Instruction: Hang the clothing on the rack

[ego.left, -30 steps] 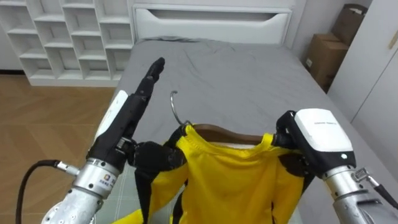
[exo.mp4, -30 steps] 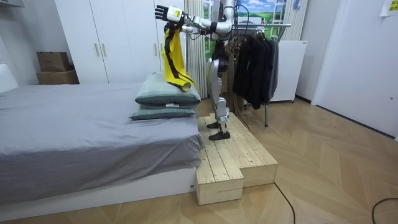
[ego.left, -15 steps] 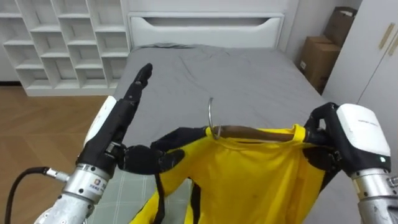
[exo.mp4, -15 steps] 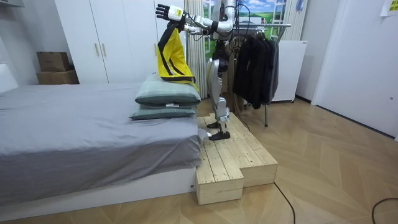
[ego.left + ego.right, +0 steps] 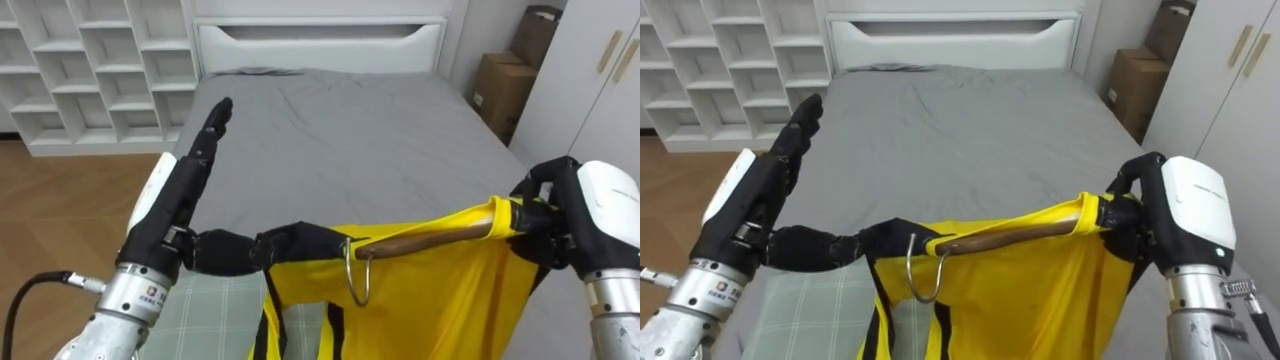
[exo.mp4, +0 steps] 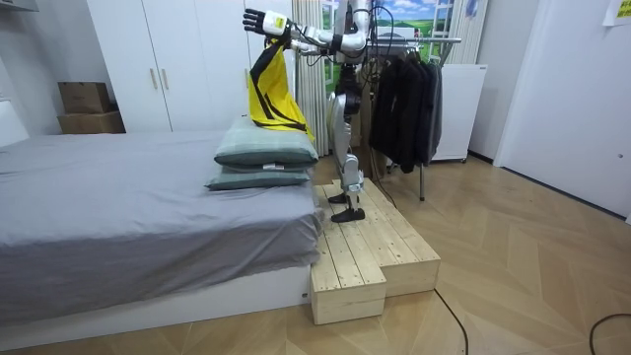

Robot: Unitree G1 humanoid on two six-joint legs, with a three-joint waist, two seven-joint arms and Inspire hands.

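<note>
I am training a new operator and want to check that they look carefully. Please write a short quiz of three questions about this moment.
1. True or false: the metal hook of the wooden hanger that carries the yellow garment points up.
2. Choose one. The right hand is: A) open; B) shut on the hanger's end; C) shut and holding nothing.
3. Fill in the word: the fingers of the left hand are ____ (straight or curled).

Key: 1 false, the hook hangs down below the bar. 2 B. 3 straight.
</note>
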